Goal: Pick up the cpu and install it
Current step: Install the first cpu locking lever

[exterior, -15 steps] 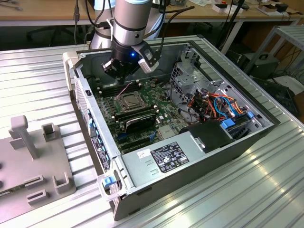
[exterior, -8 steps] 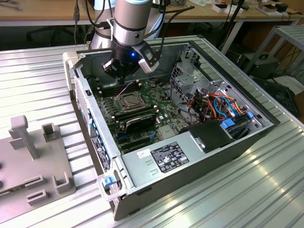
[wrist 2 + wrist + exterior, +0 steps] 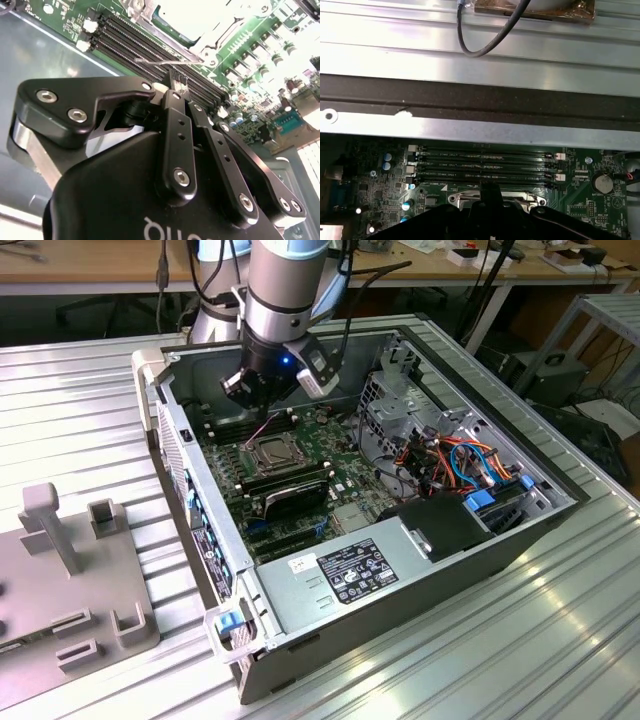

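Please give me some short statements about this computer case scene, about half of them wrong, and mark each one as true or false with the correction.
1. The gripper is inside the open computer case, above the motherboard. True.
2. In the second wrist view, the fingers are spread wide apart. False: they are closed together at the tips.
3. The cpu lies on the metal table outside the case. False: in the second wrist view it sits in the socket frame on the motherboard.
4. Long dark memory slots run beside the socket frame. True.
5. Orange and blue cables lie at the exterior view's right inside the case. True.
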{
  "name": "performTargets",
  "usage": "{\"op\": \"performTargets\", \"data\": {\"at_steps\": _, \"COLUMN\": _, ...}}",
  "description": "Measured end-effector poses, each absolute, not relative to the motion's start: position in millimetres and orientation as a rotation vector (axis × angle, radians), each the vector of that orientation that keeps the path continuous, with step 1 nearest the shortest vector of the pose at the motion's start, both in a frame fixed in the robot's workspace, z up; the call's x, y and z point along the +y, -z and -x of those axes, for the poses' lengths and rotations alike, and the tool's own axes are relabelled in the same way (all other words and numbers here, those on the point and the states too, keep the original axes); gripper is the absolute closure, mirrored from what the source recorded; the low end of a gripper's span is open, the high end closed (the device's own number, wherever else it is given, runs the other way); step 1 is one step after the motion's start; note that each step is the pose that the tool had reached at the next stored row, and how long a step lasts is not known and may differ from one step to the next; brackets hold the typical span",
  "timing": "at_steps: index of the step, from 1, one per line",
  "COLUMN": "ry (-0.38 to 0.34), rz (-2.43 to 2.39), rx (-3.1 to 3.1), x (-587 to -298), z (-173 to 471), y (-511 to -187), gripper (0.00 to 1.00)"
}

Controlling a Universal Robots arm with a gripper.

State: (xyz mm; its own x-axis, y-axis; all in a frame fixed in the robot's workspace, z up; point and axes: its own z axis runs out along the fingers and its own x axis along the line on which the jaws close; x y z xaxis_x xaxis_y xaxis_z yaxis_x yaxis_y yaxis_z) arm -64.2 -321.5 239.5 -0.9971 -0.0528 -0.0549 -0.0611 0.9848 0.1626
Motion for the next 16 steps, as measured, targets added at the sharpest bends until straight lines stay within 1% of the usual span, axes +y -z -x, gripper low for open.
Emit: {"op": "performTargets", "data": {"at_steps": 16, "ry": -0.255, "rz": 0.088, "rx": 3.08, "x": -321.5, "z": 59.6, "y": -230.0, "gripper": 0.89}}
